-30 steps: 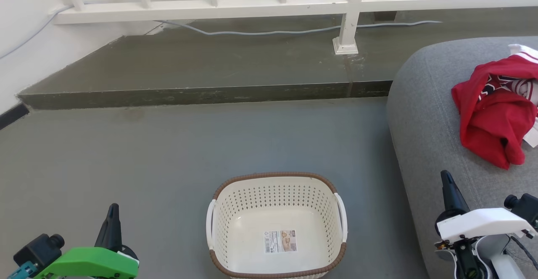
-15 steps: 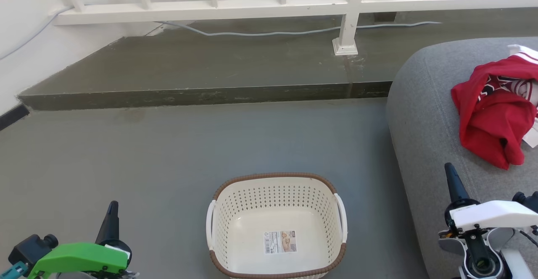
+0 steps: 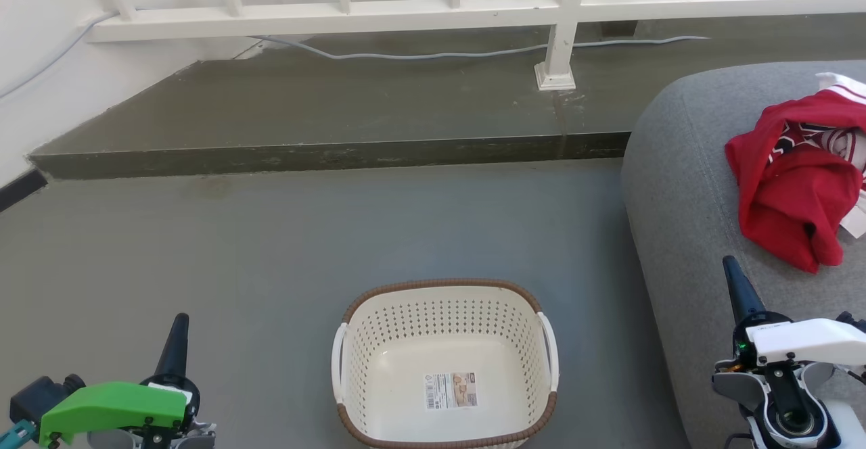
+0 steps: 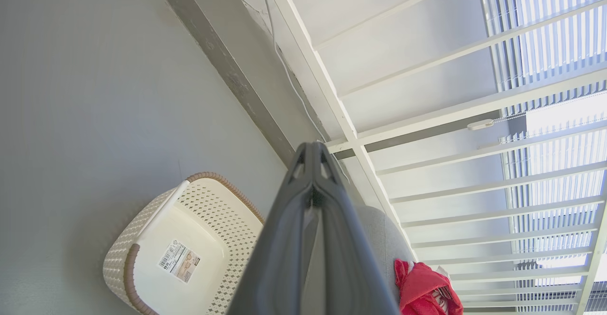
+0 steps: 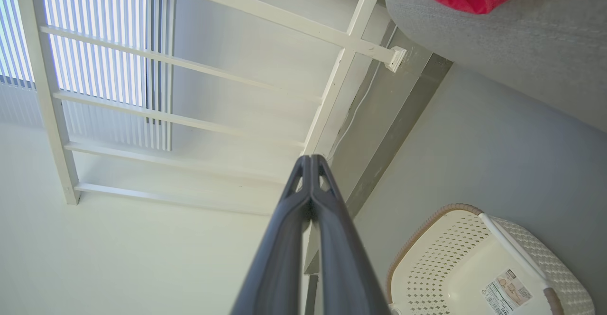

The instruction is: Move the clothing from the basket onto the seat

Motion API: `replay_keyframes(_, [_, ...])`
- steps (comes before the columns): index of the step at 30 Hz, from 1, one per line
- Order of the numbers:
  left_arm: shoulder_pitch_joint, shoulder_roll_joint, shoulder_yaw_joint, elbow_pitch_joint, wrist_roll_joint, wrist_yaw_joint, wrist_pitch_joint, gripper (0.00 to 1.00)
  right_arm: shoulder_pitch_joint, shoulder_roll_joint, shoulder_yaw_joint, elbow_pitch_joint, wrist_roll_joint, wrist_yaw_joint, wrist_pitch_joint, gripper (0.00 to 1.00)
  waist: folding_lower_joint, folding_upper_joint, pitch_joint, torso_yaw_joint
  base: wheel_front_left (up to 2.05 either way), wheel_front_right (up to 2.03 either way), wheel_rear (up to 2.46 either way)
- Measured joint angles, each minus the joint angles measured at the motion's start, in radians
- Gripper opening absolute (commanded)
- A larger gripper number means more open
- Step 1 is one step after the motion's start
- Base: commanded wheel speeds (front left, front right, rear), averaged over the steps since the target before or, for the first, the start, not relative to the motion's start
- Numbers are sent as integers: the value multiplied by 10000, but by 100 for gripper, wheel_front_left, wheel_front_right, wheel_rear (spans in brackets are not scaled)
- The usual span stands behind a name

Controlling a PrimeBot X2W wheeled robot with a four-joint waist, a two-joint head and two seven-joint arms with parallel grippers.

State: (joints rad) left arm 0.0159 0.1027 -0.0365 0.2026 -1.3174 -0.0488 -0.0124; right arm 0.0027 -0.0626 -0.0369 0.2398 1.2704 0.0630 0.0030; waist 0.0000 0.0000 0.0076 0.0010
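At the lower left corner of the head view, the left gripper (image 3: 180,320) stands over the grey floor (image 3: 270,246). Its green cover sits a little farther left than 1 second ago and its dark tip a touch higher. In the left wrist view its 2 fingers (image 4: 284,239) are pressed together along their length, with nothing between them.

The basket (image 3: 440,281) rests on the floor at the bottom middle, where it was before. It holds nothing but the label (image 3: 450,390) on its floor.

The seat (image 3: 683,199) takes up the right side. The clothing (image 3: 791,192) lies in a crumpled red heap on top of it, near the seat's far right, unchanged from the earlier frames.

The right gripper (image 3: 728,261) stands above the seat's near edge, just short of the clothing and apart from it. Its white housing has drifted right and its tip has risen slightly. In the right wrist view its fingers (image 5: 284,239) are closed on each other and grasp nothing.

The bottom edge of the head view cuts off the basket's near rim and both gripper bodies. The right edge cuts the clothing, so I cannot tell 1 garment from another in the heap. White stripes and a dark print show among the folds, but the print is too crumpled to read. The label's text is too small to make out.
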Motion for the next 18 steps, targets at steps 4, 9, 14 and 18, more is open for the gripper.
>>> replay_keyframes(4, [-21, -48, 67, 121, -479, -86, 119, 0, -71, 4, -123, 67, 508, 105, 153, 0, 0, 0, -8, -2, 0, 0, 0])
replay_keyframes(9, [-211, -155, 176, 180, -1095, -222, 238, 0, -217, 10, -236, 121, 1168, 207, 267, 0, 0, 0, -17, -4, 0, 0, 0])
replay_keyframes(14, [-258, -174, 334, 316, -1693, -318, 397, 0, -268, 15, -360, 219, 1829, 274, 451, 0, 0, 0, -26, -6, 0, 0, 0])
replay_keyframes(18, [-402, -213, 395, 426, -2211, -435, 537, 0, -408, 17, -472, 261, 2336, 357, 568, 0, 0, 0, -33, -8, 0, 0, 0])
